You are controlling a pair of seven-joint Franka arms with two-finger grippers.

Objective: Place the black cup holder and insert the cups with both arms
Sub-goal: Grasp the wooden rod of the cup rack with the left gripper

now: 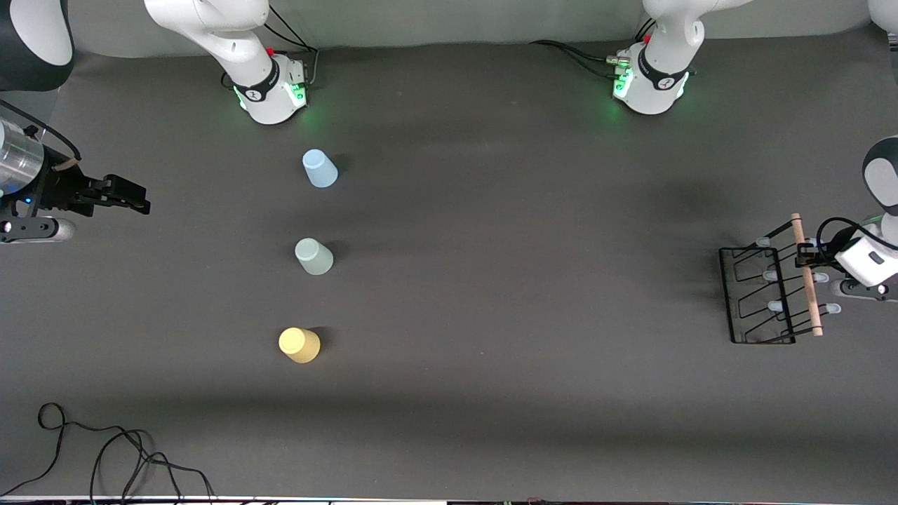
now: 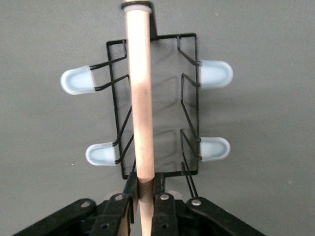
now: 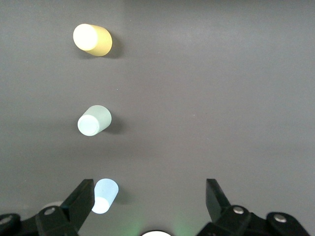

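Note:
The black cup holder point(image 1: 761, 294) is at the left arm's end of the table, its wooden rod handle point(image 1: 807, 277) on top. My left gripper point(image 1: 807, 256) is shut on that rod between its ends; in the left wrist view the fingers point(image 2: 129, 189) clamp the rod point(image 2: 140, 98) above the rack point(image 2: 189, 98) and several pale-blue pegs. Three cups stand upside down in a row toward the right arm's end: light blue point(image 1: 320, 169), grey-green point(image 1: 314, 256), yellow point(image 1: 299, 345). My right gripper point(image 1: 133, 196) is open and empty, away from them at the table's end.
The two arm bases point(image 1: 270, 91) point(image 1: 649, 84) stand at the table's back edge. Loose black cables point(image 1: 105, 449) lie at the front corner on the right arm's end. The right wrist view shows the yellow point(image 3: 92, 40), grey-green point(image 3: 94, 120) and blue point(image 3: 105, 195) cups.

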